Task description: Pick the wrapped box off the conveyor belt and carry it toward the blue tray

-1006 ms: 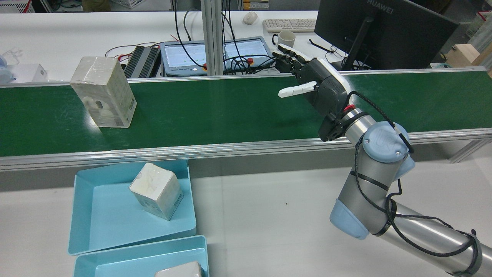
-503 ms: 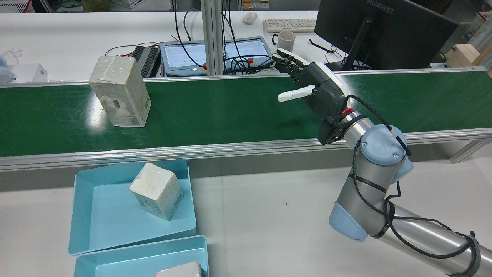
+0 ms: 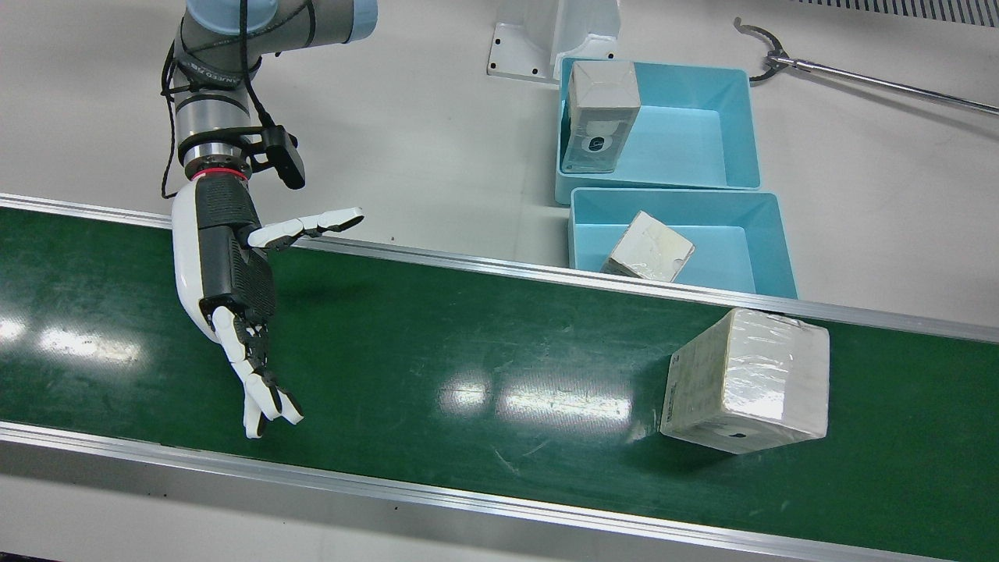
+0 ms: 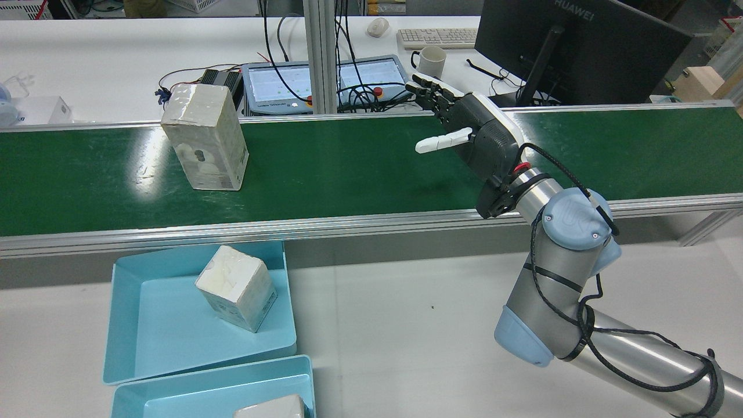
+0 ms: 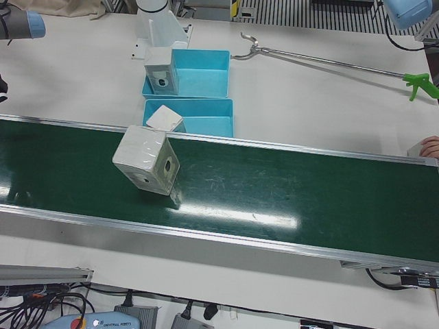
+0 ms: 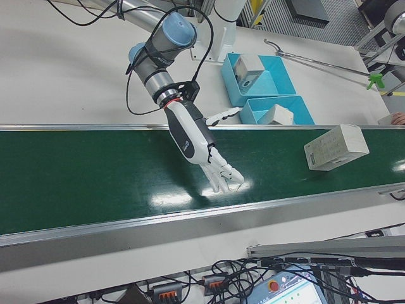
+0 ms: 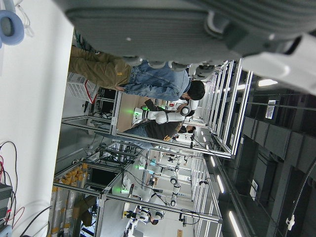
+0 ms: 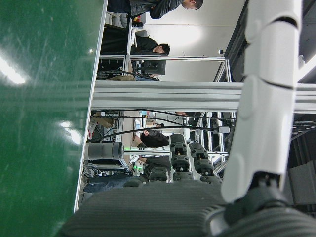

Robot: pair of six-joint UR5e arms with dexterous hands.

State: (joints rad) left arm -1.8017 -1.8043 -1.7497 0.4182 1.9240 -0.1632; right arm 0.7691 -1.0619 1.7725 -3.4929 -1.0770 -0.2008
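1. Nearest the conveyor belt (image 3: 390, 375), on the robot's side of it, two blue trays sit side by side on the white table (image 3: 437, 117); the one against the belt's rail (image 3: 769, 234) holds a single wrapped box tipped on a corner (image 3: 648, 248).
2. Behind it, farther from the belt, the second blue tray (image 3: 734, 117) holds another wrapped box (image 3: 599, 113) standing upright against the tray's wall, a dark round mark on its face.
3. On the belt itself stands the wrapped box (image 4: 204, 138) of the task, upright, shiny with clear film, its printed side too small to read; it lies just across the rail from the nearer tray and touches no hand.
4. Over the belt, well apart from that box, the right hand (image 3: 230, 289) hangs with its fingers (image 3: 261, 394) stretched out and spread, the thumb pointing toward the box, nothing held.
5. Beyond the belt's far rail, in the rear view, a black monitor (image 4: 574, 46) reads "HUAWEI" on its back; a white mug (image 4: 430, 58), a keyboard (image 4: 438, 36) and a tablet-like pendant (image 4: 325, 81) lie near it.
6. Past the trays, away from the belt, a long reacher tool with a green handle (image 5: 329, 63) lies on the table.
7. As for the left hand, a large grey part of it shows in its own camera, and it is spread open.
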